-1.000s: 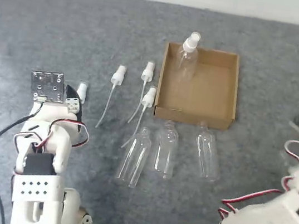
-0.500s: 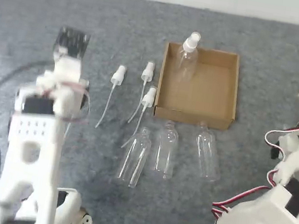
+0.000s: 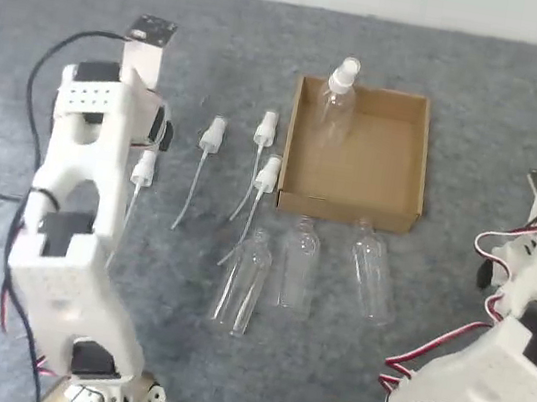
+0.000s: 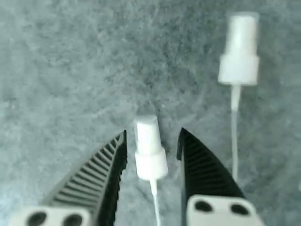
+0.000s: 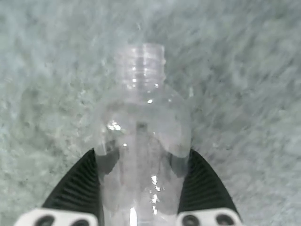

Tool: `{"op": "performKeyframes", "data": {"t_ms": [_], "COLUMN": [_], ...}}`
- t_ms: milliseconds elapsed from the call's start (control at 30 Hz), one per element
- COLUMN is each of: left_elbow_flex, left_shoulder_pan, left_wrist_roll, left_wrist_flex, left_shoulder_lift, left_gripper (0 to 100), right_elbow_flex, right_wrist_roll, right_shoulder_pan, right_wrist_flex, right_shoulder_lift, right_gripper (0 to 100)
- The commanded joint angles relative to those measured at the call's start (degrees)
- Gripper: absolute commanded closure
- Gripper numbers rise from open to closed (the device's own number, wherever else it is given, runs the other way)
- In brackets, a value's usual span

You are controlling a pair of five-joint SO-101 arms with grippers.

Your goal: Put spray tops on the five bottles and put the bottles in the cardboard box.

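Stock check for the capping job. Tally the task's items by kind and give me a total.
Bottles: 5, one in the right hand
Spray tops: 5, one already fitted on the bottle in the box
Cardboard box: 1
Total: 11

Five bottles are counted: three uncapped at the 6 o'clock side of the one cardboard box, one capped bottle at its 11 o'clock corner, and a fifth bottle in the right wrist view. Four loose spray tops are counted at the box's 9 o'clock.
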Motion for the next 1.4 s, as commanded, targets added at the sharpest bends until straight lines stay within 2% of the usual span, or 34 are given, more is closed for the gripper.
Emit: {"op": "performKeyframes", "data": {"t_ms": [0,200,400,467,600,833,1000,1067,1133,1367], "left_elbow_flex": [-8.66,-9.19,-9.19,-9.19,-9.19,-9.1,-7.52,-3.3,4.44,36.53], "left_shoulder_pan": [-0.97,-1.23,-1.76,-2.37,-2.73,-2.2,-2.02,-0.18,2.73,8.26], "left_wrist_roll": [-1.32,-2.29,-2.37,-2.46,-2.46,-2.02,-1.93,-1.93,-1.93,2.99], "left_wrist_flex": [1.32,2.29,2.55,2.2,2.55,7.74,13.8,15.03,12.92,-7.21], "left_shoulder_lift": [3.96,9.14,13.36,14.24,14.07,4.04,-7.91,-13.27,-18.99,-40.62], "left_gripper": [83,83,84,87,99,99,99,99,99,99], "right_elbow_flex": [-2.9,-2.9,-2.9,-2.9,-2.99,-2.99,-2.99,-3.08,-3.08,-3.08], "right_wrist_roll": [0.0,2.46,2.46,2.46,2.64,2.46,2.2,2.11,2.11,2.29], "right_shoulder_pan": [0.31,0.31,0.31,0.31,0.31,0.31,0.22,0.13,0.13,0.48], "right_wrist_flex": [0.04,2.68,2.86,2.59,2.33,2.95,4.88,4.97,4.88,5.14], "right_shoulder_lift": [0.48,0.48,0.48,0.48,0.4,0.4,0.31,0.31,0.31,-2.77], "right_gripper": [97.5,83.1,82.0,81.8,81.7,81.5,71.3,69.0,69.0,69.0]}}
